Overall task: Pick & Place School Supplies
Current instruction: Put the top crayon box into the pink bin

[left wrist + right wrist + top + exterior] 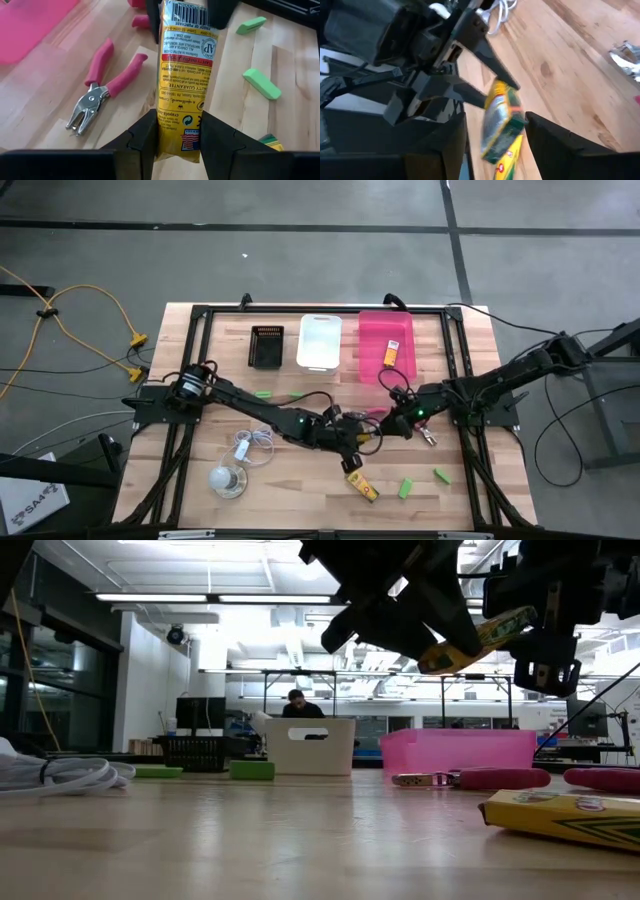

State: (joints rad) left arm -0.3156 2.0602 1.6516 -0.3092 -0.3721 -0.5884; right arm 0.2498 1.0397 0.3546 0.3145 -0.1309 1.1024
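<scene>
A yellow crayon packet (184, 75) hangs above the middle of the wooden table (300, 480), clamped between the fingers of the left gripper (178, 131), with the right gripper (495, 131) facing it, its fingers spread apart to either side of the packet's far end. On the boards just beside it lie pink-handled pliers (102, 85) and two green pieces (261, 82). A second packet (362, 486) lies nearer the front edge, and a third (392, 352) sits in the pink bin (372, 330).

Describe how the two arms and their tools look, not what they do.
Both arms are dark, slim and jointed. The left arm has a round black motor housing by its base and a small green light; the right arm shows one too. The left tool has two black wedge-shaped fingers.
</scene>
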